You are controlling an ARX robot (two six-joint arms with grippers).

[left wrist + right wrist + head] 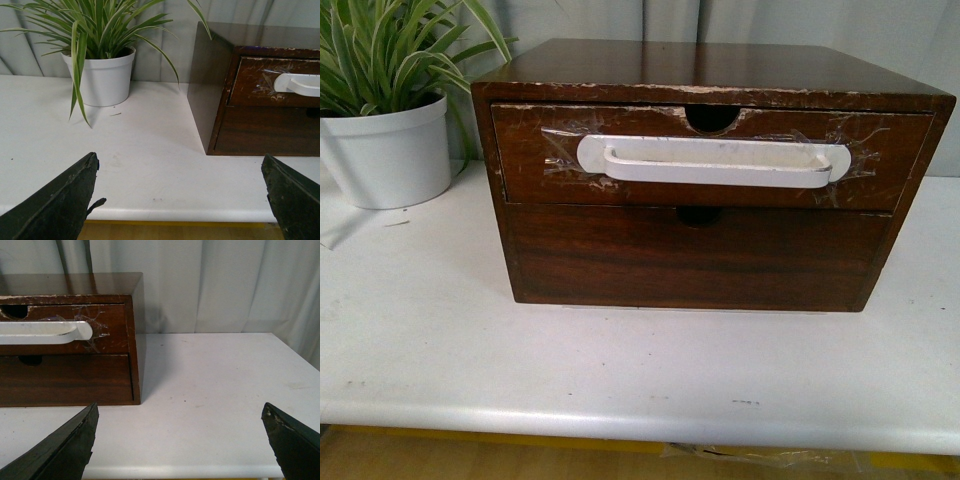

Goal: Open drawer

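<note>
The drawer (560, 165) is the upper one of a dark brown wooden box on the white table. It has a long white handle (715, 160) taped on its front and a half-round notch (711, 118) in its chipped top edge. It looks shut. It also shows in the left wrist view (257, 82) and in the right wrist view (107, 335). My left gripper (180, 160) is open and empty, over the table's front edge, left of the box. My right gripper (180, 407) is open and empty, over the front edge, right of the box. Neither gripper shows in the front view.
A plain handleless drawer front (690, 255) lies below the drawer. A white pot (390, 155) with a striped green plant (390, 45) stands at the back left of the table (620, 370). A grey curtain (210, 285) hangs behind.
</note>
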